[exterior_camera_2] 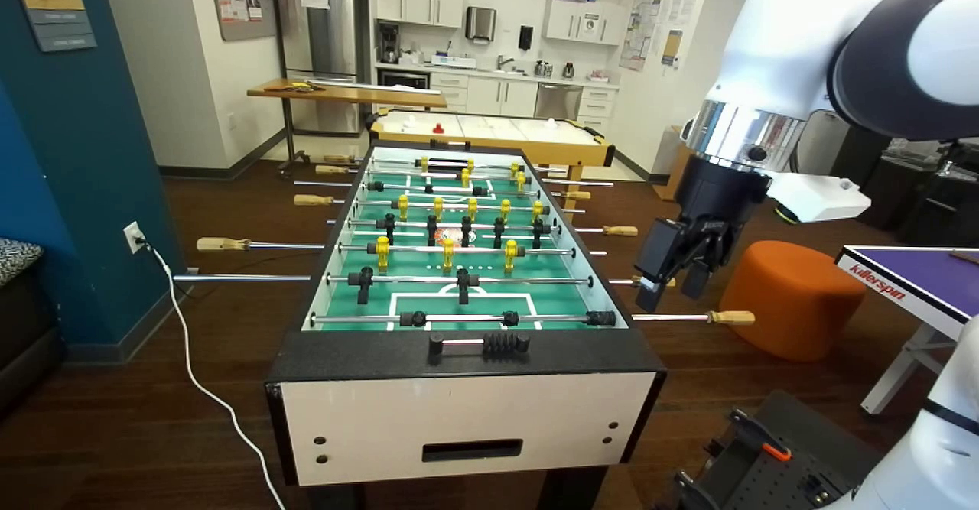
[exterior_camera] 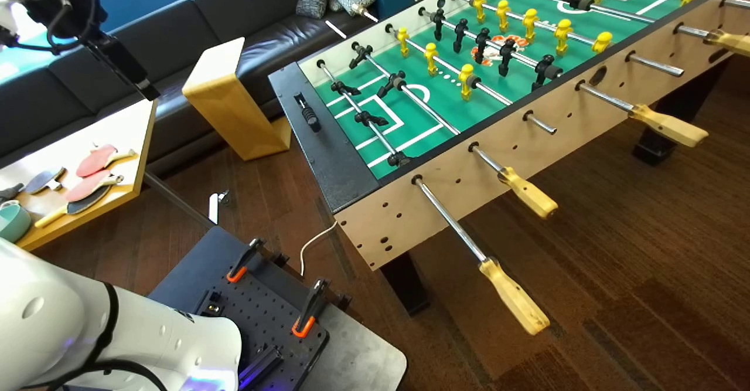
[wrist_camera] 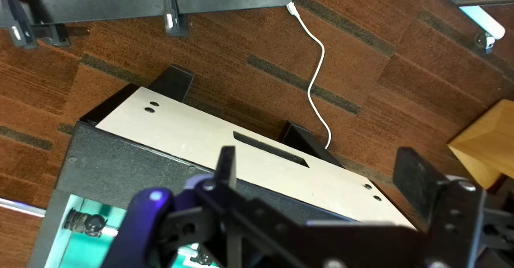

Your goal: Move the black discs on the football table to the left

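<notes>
The black discs sit on a short metal rod on the black end ledge of the football table. In that exterior view they are bunched at the rod's right end, with bare rod to their left. They also show in an exterior view, bunched toward the handle side. In the wrist view the discs are hidden behind the gripper; part of the ledge shows. My gripper is open and empty, in the air above the table's height and apart from the discs. In the wrist view its fingers stand wide apart.
Player rods with wooden handles stick out from the table's sides. Black and yellow players hang over the green field. A white cable runs on the floor. Clamps stand on the robot's base plate. A side table holds paddles.
</notes>
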Controlling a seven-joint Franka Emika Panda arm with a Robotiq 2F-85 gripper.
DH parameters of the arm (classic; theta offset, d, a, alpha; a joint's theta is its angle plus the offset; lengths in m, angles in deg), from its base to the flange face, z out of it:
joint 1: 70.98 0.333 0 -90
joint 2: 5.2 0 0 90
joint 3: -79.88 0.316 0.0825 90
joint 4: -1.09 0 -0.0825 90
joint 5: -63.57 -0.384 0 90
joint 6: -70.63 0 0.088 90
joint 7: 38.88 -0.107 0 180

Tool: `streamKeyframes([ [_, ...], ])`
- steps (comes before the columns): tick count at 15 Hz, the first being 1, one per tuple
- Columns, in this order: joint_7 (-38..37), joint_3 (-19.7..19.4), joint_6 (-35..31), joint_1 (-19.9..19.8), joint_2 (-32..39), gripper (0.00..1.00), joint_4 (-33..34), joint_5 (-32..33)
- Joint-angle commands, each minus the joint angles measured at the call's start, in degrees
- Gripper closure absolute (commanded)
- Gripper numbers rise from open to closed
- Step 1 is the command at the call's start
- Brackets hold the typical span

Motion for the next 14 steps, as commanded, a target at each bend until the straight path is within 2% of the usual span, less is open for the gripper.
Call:
streamKeyframes([
  [1, 0.22, 0.31, 0.22, -0.44, -0.05, 0.00, 0.12, -0.21],
  [5, -2.54, 1.75, -3.71, -2.27, 4.39, 0.00, 1.34, 0.00],
  [10, -8.20, 3.93, -22.19, -5.95, 15.89, 0.00, 3.05, 2.18],
  [14, -15.64, 5.20, -32.31, -8.22, 26.16, 0.00, 4.95, 7.69],
])
